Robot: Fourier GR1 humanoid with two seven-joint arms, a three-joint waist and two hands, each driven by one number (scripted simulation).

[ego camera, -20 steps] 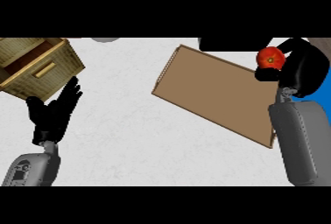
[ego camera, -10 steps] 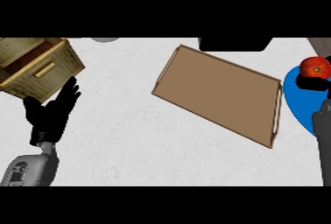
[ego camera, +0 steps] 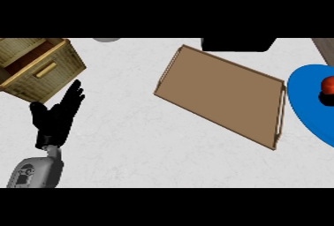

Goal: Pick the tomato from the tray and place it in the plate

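At the left, the black left hand (ego camera: 57, 115) is held open and idle, fingers straight and pointing up the pale bench (ego camera: 130, 145), beside a woven wicker drawer box (ego camera: 36, 66). The flat brown wooden tray (ego camera: 225, 95) is left bare in the middle. At the right edge, the red round tomato (ego camera: 328, 83) is seen over the blue round plate (ego camera: 306, 101), apparently ready for release. The right hand (ego camera: 328, 98) is mostly cut off; its state cannot be told.

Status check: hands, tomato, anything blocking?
Left hand open, resting at left. Right hand barely in view, fingers unclear. Tomato over blue plate, off the tray. Nothing in the way.
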